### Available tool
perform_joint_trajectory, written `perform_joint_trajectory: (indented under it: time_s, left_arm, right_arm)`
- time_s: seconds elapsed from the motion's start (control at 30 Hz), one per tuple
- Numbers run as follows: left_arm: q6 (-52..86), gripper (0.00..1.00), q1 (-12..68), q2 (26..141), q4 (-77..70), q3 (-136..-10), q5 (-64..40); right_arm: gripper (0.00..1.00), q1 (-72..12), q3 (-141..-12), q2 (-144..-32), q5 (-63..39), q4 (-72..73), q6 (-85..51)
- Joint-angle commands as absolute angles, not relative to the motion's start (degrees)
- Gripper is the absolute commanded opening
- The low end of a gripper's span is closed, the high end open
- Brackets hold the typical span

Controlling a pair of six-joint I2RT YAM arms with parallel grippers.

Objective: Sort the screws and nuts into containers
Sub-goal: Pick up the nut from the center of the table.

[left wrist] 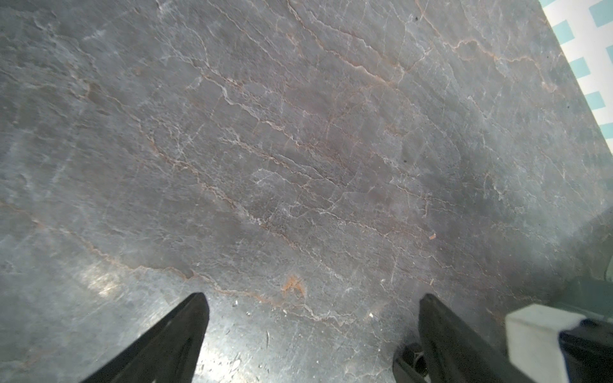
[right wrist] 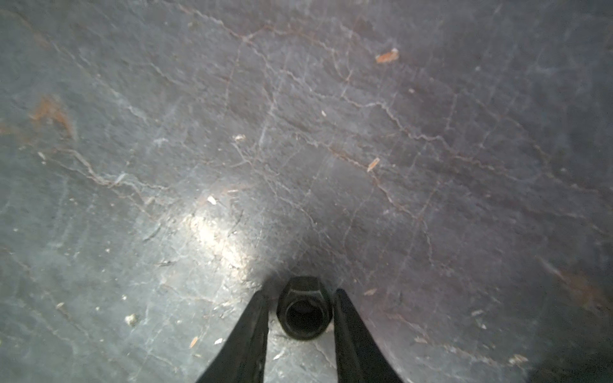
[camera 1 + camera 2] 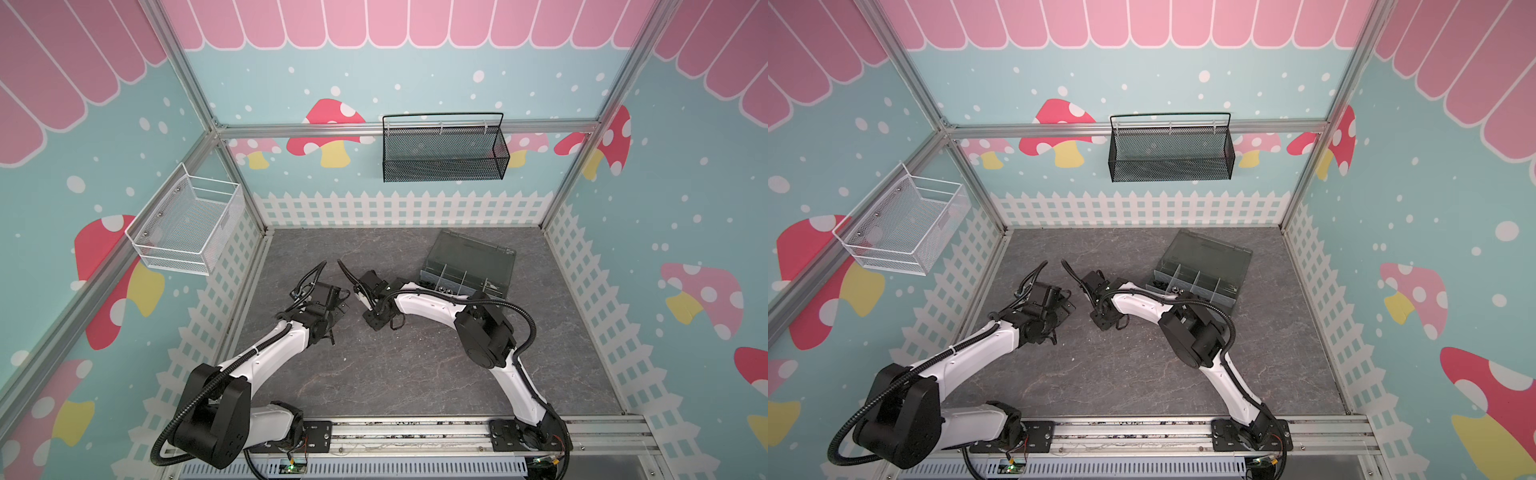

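Observation:
A black hexagonal nut [image 2: 303, 311] lies flat on the grey table between the two fingers of my right gripper [image 2: 301, 291]. The jaws stand close on either side of it, with a thin gap still showing on each side. In both top views the right gripper [image 3: 372, 321] points down at the table's middle, left of the organizer box [image 3: 465, 286]. The box's hinged lid [image 3: 473, 255] is up, and its containers hold black screws [image 3: 1158, 285] and silver nuts [image 3: 1177, 289]. My left gripper [image 1: 313, 296] hovers wide open over bare table, just left of the right gripper, holding nothing.
A black mesh basket [image 3: 442, 160] hangs on the back wall and a white wire basket [image 3: 187, 226] on the left wall. Part of the right arm's white body [image 1: 537, 335] shows close beside the left gripper. The two wrists are near each other.

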State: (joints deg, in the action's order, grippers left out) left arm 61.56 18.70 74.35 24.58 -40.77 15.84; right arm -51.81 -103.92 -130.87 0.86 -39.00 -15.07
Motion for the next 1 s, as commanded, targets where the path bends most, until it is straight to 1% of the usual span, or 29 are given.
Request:
perform_joint_trajectory:
  time_s: [0.0,0.17,0.4,0.67,0.97]
  left_arm:
    - [62.8,1.00,18.3,74.5,24.8,-41.0,16.4]
    - [62.8,1.00,18.2,74.6,24.8,-41.2,16.3]
    - [62.7,1.00,18.1,74.4,24.9,-41.4,16.1]
    - [62.9,1.00,17.8,74.2,25.0,-40.4,16.3]
    - [62.4,1.00,17.2,72.6,25.1,-39.8,16.7]
  right_arm:
    - [0.29,-51.9,-104.5,-133.3,-0.4,-41.2,-14.2]
    - [0.25,-51.9,-104.0,-133.2,-0.7,-41.9,-13.9]
    - [0.17,-51.9,-103.0,-131.9,-1.4,-42.1,-13.5]
    - [0.01,-51.9,-100.7,-129.3,-0.6,-41.6,-14.3]
    - [0.00,-51.6,-94.9,-121.6,0.1,-39.2,-16.3]
